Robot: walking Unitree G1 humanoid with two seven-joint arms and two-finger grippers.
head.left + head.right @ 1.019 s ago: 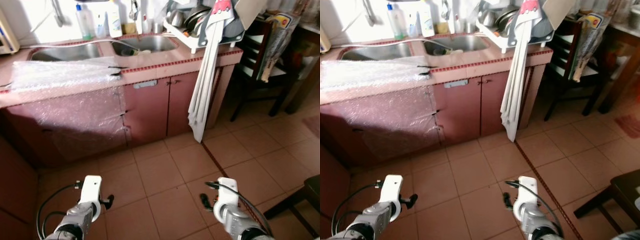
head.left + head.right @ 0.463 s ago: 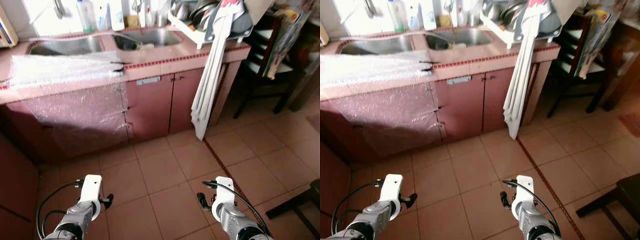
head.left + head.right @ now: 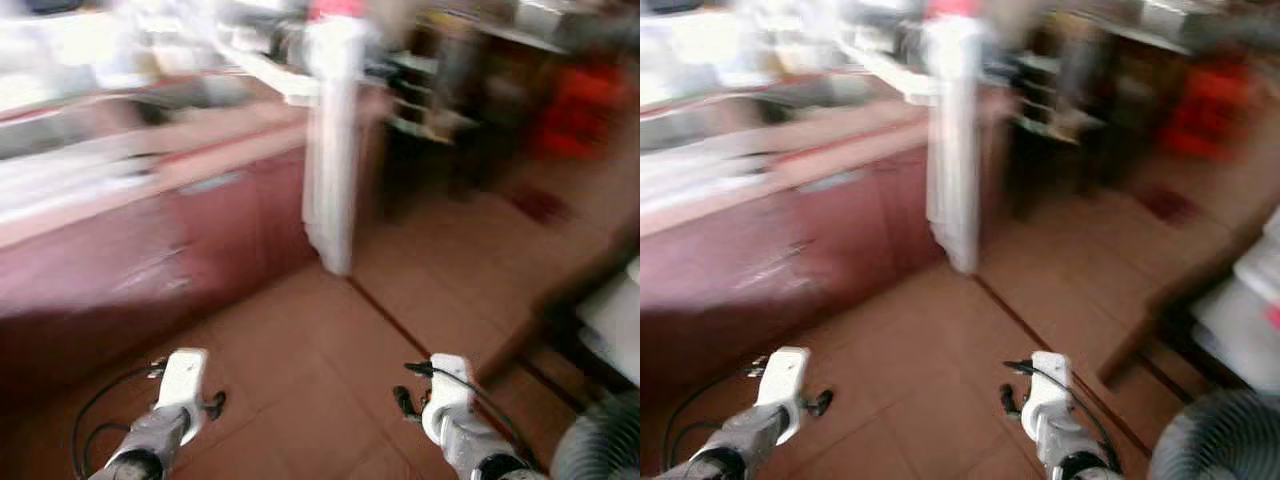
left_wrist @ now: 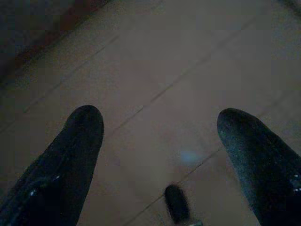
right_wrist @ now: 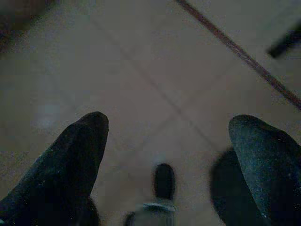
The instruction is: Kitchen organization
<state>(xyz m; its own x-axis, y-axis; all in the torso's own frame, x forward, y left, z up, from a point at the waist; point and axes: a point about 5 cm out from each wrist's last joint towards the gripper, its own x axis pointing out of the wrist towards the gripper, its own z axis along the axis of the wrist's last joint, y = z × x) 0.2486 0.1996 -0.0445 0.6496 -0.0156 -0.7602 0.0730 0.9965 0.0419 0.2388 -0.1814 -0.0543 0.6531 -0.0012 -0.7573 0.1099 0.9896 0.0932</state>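
Your head camera is smeared by motion blur, looking down across a kitchen with both arms held low over the tiled floor (image 3: 330,380). Your left end effector (image 4: 160,141) hangs above bare tile, its 2 black fingers (image 4: 70,160) spread wide with nothing between them; seen from the head, its white wrist housing sits low on the left. Your right end effector (image 5: 167,150) is likewise wide open and empty over the tile, near a dark grout strip (image 5: 240,54) that crosses the floor. On your left runs the pink-topped counter (image 3: 200,160) with reddish cabinet doors (image 3: 230,220) below it; a sink (image 3: 60,135) is set into its top, and what appears to be a dish rack (image 3: 265,65) stands at the counter's far end, though the blur leaves its contents unreadable. A long white cloth (image 3: 335,140) hangs from that end of the counter, reaching almost to the floor. Beyond it stands a dark wooden chair (image 3: 430,110), and a blurred red shape (image 3: 565,110) sits farther back on the right. A grey fan guard (image 3: 1215,440) rises at the lower right, just beside dark furniture (image 3: 580,300) with a pale top. Both end effectors are well apart from the counter and everything on it.
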